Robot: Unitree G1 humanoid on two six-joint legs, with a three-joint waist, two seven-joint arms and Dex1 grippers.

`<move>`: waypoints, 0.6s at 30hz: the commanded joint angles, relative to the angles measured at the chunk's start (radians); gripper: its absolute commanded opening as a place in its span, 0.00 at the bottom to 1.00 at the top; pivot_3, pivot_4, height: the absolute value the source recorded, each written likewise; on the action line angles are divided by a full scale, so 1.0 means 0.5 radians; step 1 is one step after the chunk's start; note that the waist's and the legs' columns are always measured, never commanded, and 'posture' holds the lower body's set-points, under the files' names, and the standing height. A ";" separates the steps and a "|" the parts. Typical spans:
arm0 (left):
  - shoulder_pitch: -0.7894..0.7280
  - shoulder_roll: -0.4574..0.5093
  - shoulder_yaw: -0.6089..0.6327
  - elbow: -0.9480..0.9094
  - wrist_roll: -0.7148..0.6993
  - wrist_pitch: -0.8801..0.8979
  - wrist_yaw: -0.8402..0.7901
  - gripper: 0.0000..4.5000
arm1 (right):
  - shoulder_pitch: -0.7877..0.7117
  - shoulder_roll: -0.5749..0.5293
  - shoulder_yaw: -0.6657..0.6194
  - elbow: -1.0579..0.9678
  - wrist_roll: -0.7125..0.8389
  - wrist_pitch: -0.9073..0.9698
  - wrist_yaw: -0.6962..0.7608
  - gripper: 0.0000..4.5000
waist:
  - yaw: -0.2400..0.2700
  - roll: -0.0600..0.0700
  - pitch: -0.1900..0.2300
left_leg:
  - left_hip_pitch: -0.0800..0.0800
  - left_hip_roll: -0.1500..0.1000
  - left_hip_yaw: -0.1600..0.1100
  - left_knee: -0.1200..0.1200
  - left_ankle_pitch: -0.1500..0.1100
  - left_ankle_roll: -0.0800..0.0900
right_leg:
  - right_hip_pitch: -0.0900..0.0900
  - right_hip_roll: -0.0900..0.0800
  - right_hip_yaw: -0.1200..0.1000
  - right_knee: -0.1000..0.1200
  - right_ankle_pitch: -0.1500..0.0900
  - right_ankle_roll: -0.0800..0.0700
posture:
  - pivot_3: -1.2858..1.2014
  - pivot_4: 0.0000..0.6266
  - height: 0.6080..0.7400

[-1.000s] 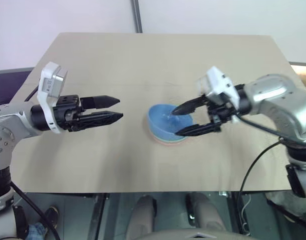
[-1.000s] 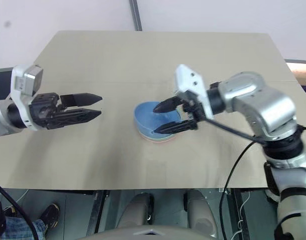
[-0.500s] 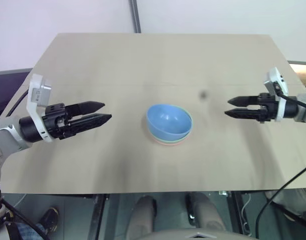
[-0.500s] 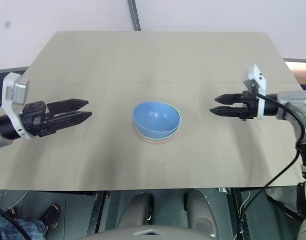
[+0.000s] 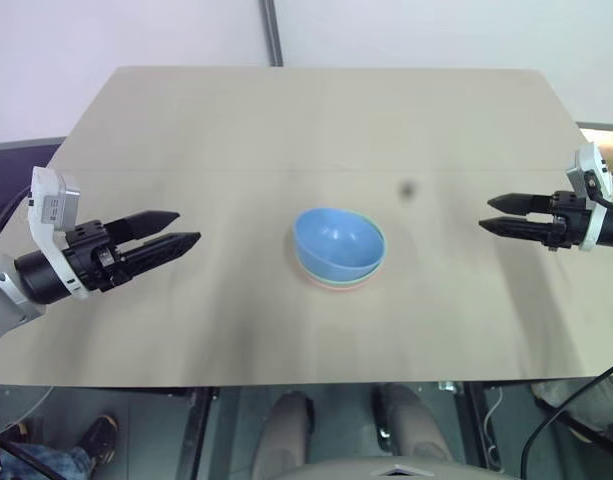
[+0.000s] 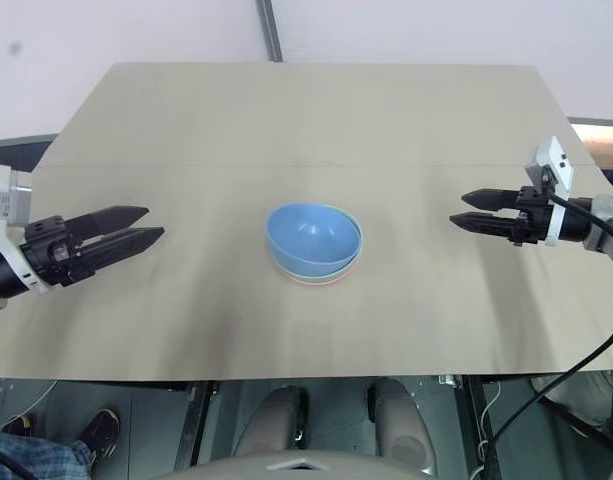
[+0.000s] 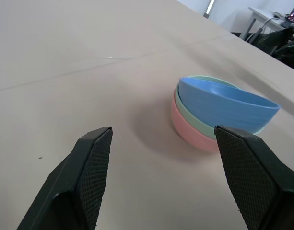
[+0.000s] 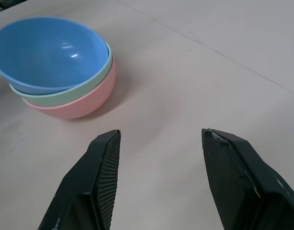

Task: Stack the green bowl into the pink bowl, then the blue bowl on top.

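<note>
3 nested bowls face up, blue bowl (image 5: 338, 242) tilted; both grippers empty, spread

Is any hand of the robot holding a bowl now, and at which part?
Nothing is held. The left hand and right hand are open, apart from the stacked bowls.

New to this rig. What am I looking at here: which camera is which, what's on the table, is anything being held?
It is a two-armed humanoid robot. Two pictures come from its head, looking down over a tan table; the other two come from cameras on its wrists, looking along each end effector's black fingers. Mid-table stands one stack: the pink bowl at the bottom, the green bowl in it, the blue bowl tilted on top. The left end effector and right end effector hover at either side, open, holding nothing.
</note>
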 commanded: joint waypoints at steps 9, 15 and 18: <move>0.094 0.054 0.073 -0.078 0.085 -0.119 -0.026 0.80 | -0.019 -0.007 -0.053 -0.039 0.015 -0.048 0.005 0.66 | 0.000 0.000 0.000 | 0.000 0.000 0.000 0.000 0.000 0.000 | 0.000 0.000 0.000 0.000 0.000 0.000 | 0.52 0.24 1.00; 0.085 0.060 0.052 -0.083 0.074 -0.119 -0.045 0.80 | -0.023 -0.018 -0.066 -0.025 0.017 -0.080 0.032 0.66 | 0.000 0.000 0.000 | 0.000 0.000 0.000 0.000 0.000 0.000 | 0.000 0.000 0.000 0.000 0.000 0.000 | 0.52 0.24 1.00; 0.080 0.059 0.038 -0.092 0.081 -0.128 -0.050 0.80 | 0.008 -0.026 -0.075 -0.045 0.024 -0.097 0.055 0.66 | 0.000 0.000 0.000 | 0.000 0.000 0.000 0.000 0.000 0.000 | 0.000 0.000 0.000 0.000 0.000 0.000 | 0.52 0.24 1.00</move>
